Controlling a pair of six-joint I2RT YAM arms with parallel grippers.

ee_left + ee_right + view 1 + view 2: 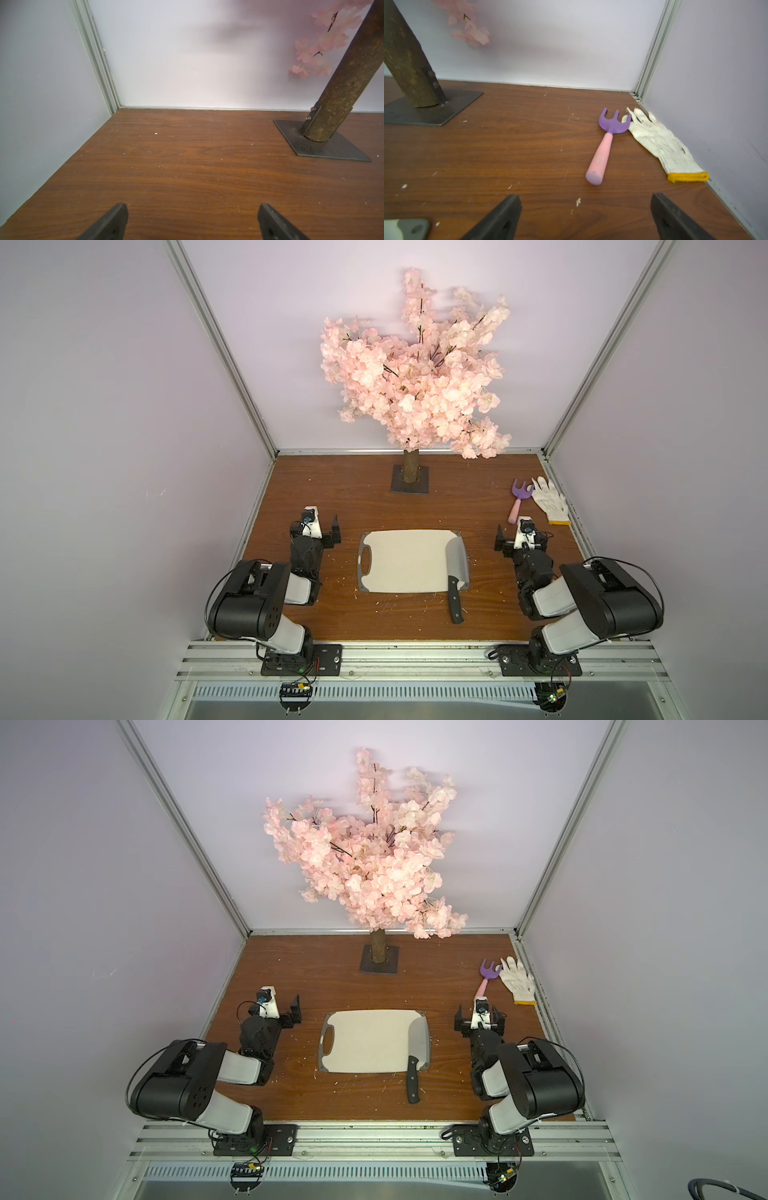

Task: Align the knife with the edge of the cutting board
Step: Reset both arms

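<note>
The knife (456, 568) lies along the right short edge of the board (403, 564), blade on it and handle overhanging onto the table (332, 497). The left hand (192, 205) and right hand (586, 195) flank the board, released and empty.

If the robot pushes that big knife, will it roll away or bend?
Probably neither. The knife lies flat, its broad steel blade on the cutting board, so it should slide, not roll. The blade looks stiff, unlikely to flop. Its handle hangs past the board's near edge over the table, so a push at one end may swivel it.
</note>
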